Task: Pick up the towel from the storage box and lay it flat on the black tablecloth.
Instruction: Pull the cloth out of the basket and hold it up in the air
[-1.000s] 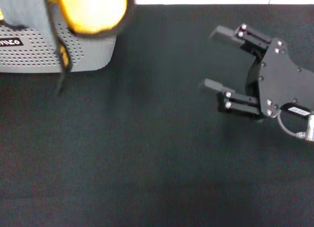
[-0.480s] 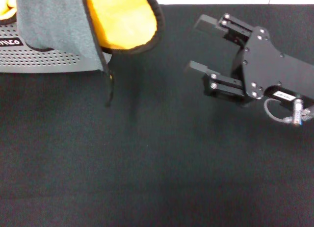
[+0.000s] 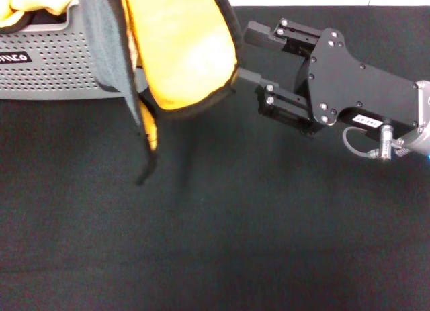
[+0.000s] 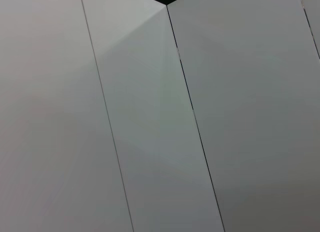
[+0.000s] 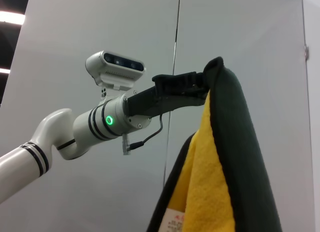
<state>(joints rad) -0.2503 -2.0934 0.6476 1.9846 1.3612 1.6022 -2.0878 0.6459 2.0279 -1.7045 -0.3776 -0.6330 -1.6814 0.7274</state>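
The towel (image 3: 181, 49), yellow-orange with black edging and a grey back, hangs folded above the black tablecloth (image 3: 235, 230), in front of the storage box (image 3: 47, 69). In the right wrist view my left gripper (image 5: 202, 81) is shut on the top fold of the towel (image 5: 215, 192) and holds it up; it is out of the head view. My right gripper (image 3: 242, 54) is open, its fingertips right at the towel's right edge. I cannot tell if they touch it. The left wrist view shows only white wall panels.
A second, bunched-up yellow cloth (image 3: 27, 2) lies in the storage box at the back left. The tablecloth stretches bare across the front and right of the head view. White wall panels (image 5: 100, 36) stand behind.
The hanging towel has swung right and lower, away from the box. My right gripper has moved left, still open, and its fingertips now reach the towel's edge.
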